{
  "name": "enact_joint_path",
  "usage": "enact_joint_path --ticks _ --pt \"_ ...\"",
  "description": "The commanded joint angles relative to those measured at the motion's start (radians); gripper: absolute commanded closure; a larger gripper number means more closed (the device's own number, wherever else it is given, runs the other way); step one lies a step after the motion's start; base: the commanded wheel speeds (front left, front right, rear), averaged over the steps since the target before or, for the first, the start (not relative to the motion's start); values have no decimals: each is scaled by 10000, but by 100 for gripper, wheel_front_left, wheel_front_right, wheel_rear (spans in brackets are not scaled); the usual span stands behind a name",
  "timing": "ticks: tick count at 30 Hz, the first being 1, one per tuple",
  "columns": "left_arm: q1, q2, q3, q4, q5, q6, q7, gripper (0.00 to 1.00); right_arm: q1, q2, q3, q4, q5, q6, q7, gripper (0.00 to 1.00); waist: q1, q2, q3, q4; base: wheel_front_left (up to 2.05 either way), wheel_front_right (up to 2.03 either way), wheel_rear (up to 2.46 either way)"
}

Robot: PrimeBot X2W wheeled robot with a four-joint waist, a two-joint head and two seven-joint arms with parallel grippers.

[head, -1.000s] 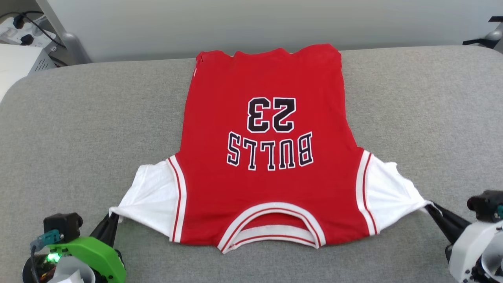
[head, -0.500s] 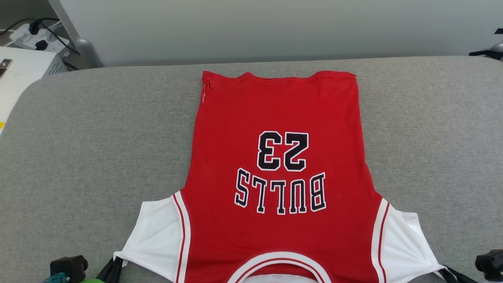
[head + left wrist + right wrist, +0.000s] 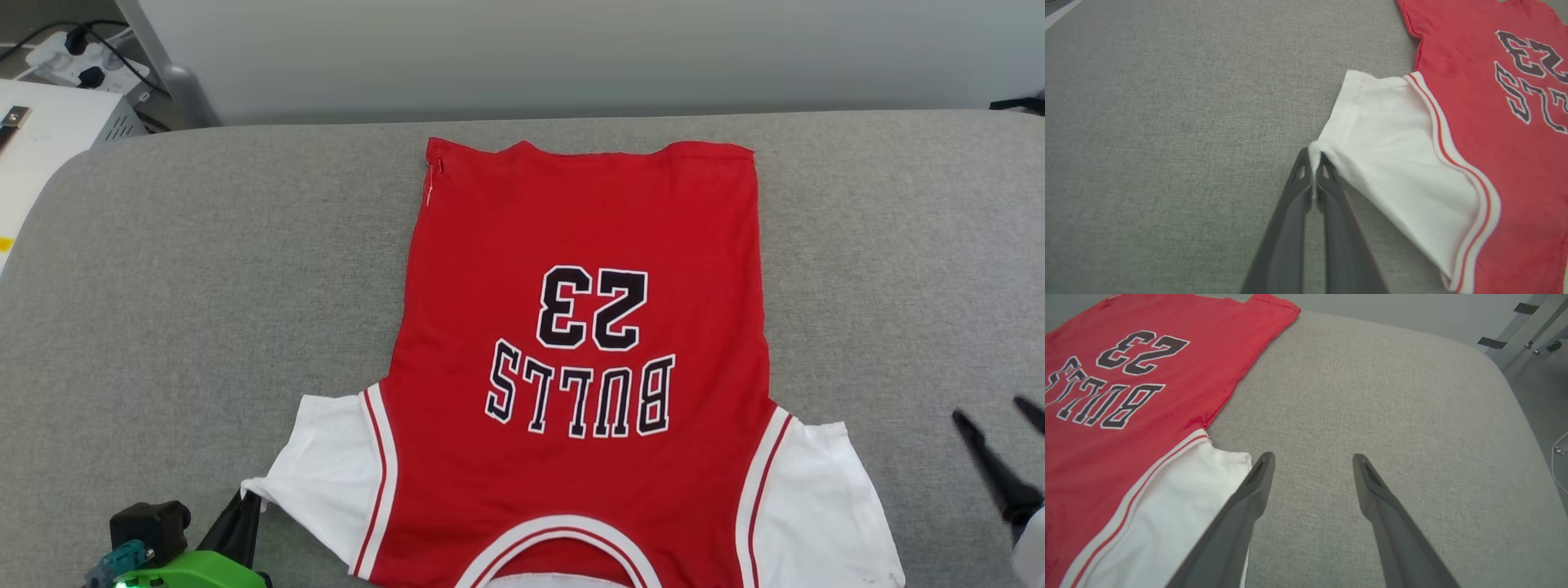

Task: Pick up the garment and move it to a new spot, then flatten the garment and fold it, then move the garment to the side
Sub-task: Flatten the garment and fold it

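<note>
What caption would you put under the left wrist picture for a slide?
Left gripper pinching the white sleeve tip of the red garment spread on a grey surface.

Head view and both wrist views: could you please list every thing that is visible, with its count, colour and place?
garment: one, red with white sleeves and black lettering, flat in the middle of the padded surface, collar toward the robot
padded surface: one, grey, under the garment
wall: one, pale grey, behind the surface
box: one, white, far left beyond the surface
power strip: one, white with black plugs, behind the box
post: one, grey metal, upper left
left fingers: two, dark, shut on the tip of the sleeve on the robot's left
right fingers: two, dark, open, beside the other sleeve, holding nothing
</note>
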Motion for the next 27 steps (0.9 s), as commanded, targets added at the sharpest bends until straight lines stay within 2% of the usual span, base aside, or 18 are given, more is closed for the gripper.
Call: enact_joint_path --ticks 1,2,3,6,9,17,23,27 --pt "76 -54 113 -172 218 84 -60 100 -386 -18 -390 -382 -130 -15 20 0 1 0 156 110 0 0 0" --pt "48 -81 191 -336 318 123 -60 100 -614 -14 -699 -669 -166 -15 60 0 1 0 243 170 0 0 0" --pt "-54 -133 330 -782 627 249 -61 100 -1485 -99 -1359 -1374 -266 -15 297 0 1 0 587 376 0 0 0" --pt "-235 -196 373 -1220 887 348 -61 100 -2651 -150 -1640 -1719 -70 -15 781 0 1 0 1050 634 0 0 0" --pt "-487 -290 331 -1652 1109 437 -60 100 -4034 -348 -1527 -1463 290 -15 1566 0 1 0 1584 929 0 0 0" --pt "-1272 -831 139 -2288 1688 511 -60 100 -7830 -1141 186 574 1265 -15 4214 0 1 0 2868 1790 0 0 0" --pt "-1602 -1395 249 -2613 2090 393 -60 100 -10191 -1133 1365 2311 2008 -15 7157 0 1 0 3752 2321 0 0 0" --pt "-1894 -1749 242 -2657 2389 203 -60 100 -11427 -988 1769 3333 1807 -15 8778 0 1 0 4313 2653 0 0 0"
